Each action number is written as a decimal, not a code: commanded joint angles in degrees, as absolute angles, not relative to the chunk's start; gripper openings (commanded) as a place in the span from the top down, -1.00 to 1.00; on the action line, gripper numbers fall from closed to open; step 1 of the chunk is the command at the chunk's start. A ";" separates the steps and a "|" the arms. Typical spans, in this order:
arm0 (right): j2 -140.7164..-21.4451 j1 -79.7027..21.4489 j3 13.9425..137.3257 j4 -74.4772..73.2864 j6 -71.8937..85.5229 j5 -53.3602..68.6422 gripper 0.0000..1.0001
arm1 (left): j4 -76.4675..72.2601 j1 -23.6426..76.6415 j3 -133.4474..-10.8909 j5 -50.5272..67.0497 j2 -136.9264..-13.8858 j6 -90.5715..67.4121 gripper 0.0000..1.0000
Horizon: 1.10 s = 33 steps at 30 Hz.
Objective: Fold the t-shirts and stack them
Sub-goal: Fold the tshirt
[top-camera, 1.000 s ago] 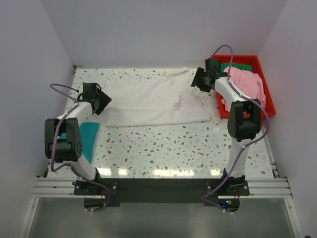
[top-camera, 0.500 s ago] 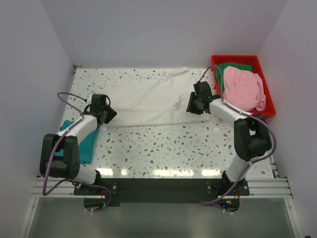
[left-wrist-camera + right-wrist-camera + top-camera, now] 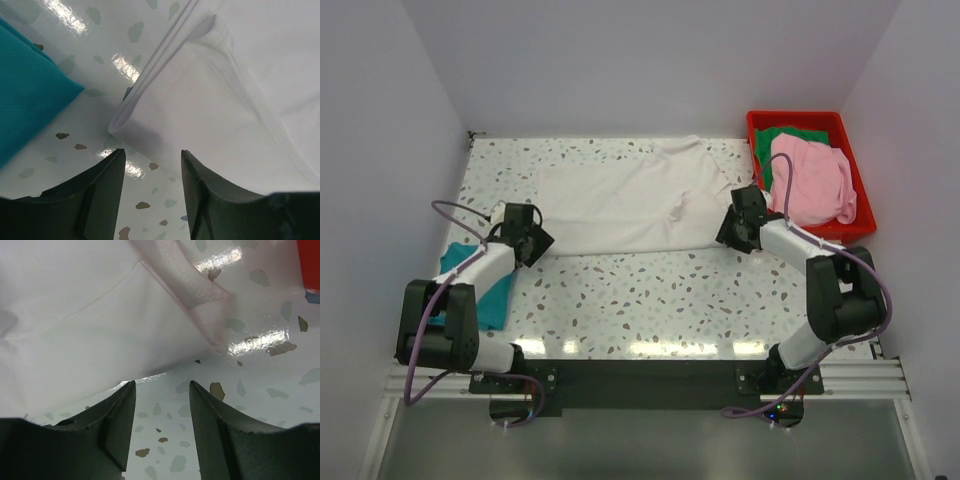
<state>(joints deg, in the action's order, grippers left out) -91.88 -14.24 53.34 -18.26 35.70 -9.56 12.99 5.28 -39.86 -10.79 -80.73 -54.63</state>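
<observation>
An off-white t-shirt lies folded lengthwise across the back of the table. My left gripper is open and empty, low at the shirt's near left corner. My right gripper is open and empty, low at the shirt's near right corner. A teal t-shirt lies at the table's left edge, also in the left wrist view. A pink t-shirt lies on a green t-shirt in the red bin.
The red plastic bin stands at the back right corner, its corner showing in the right wrist view. White walls close the table on the left, back and right.
Both grippers have come toward me from the shirt's far side ends to its near corners and dropped lower. The shirt has stayed put.
</observation>
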 commanded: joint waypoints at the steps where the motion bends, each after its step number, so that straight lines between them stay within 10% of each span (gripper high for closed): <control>1: -88.16 -13.36 51.68 -15.12 36.91 -12.04 -0.02 | 14.05 5.10 -39.64 -13.80 -77.35 -55.98 -0.14; 21: -94.30 -10.90 54.23 -14.15 37.00 -14.41 -0.04 | 9.32 5.01 -37.79 -15.64 -84.46 -58.62 0.07; 29: -94.83 -10.64 56.16 -14.15 36.39 -15.38 0.95 | 8.88 4.22 -37.88 -16.44 -85.26 -58.18 0.92; 33: -88.63 -10.63 53.97 -16.17 36.21 -14.76 1.00 | 12.03 4.04 -36.74 -16.35 -81.66 -58.53 1.00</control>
<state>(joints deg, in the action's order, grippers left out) -93.97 -10.90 53.71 -16.36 36.27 -12.99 10.11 4.56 -37.69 -15.07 -84.29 -58.02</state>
